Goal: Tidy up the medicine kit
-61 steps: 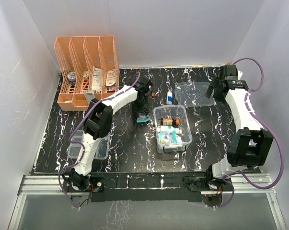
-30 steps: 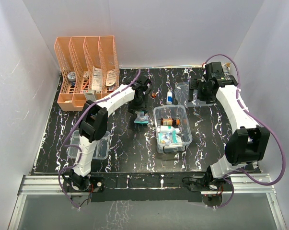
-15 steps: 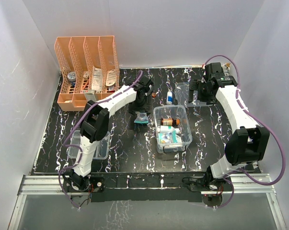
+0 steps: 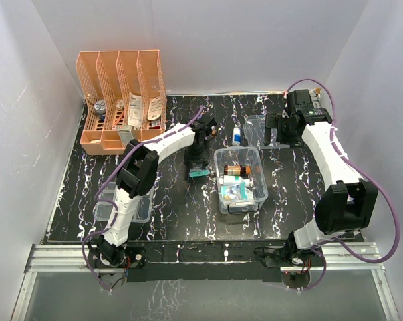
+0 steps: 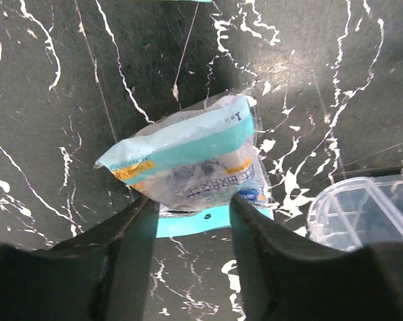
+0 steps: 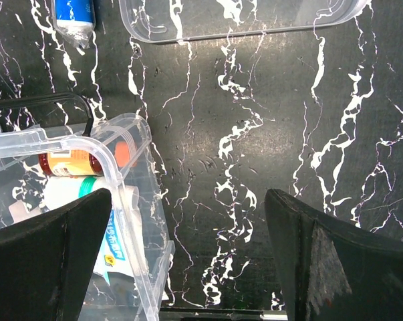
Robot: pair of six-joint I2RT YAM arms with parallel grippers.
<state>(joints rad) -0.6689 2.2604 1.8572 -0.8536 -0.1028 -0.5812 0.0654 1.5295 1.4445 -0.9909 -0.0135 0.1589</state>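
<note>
1. The black worktop (image 4: 168,200) carries everything. An orange rack (image 4: 151,73) stands at its far left corner.
2. The medicine kit (image 4: 244,207) sits open near the middle of the worktop, a bit to the right. It already has an orange bottle (image 4: 234,170) and some packs in it.
3. Its lid (image 6: 254,17) lies flat on the worktop behind it, apart from the box.
4. The right gripper (image 6: 188,194) hangs over bare worktop between the lid and the kit. It is wide open and has nothing in it.
5. The left gripper (image 5: 191,200) is down just left of the kit. Its two fingers stand about half open, one on each side of a blue-green packet (image 5: 188,157) that seems to lie on the worktop. I cannot tell if they are squeezing it.
6. So the step looks like picking up this packet. Next, I think, the fingers must close on it and lift it. Then they must carry it right, over the kit's wall, and drop it in.
7. A little blue bottle (image 4: 236,136) lies behind the kit and may need packing too.
</note>
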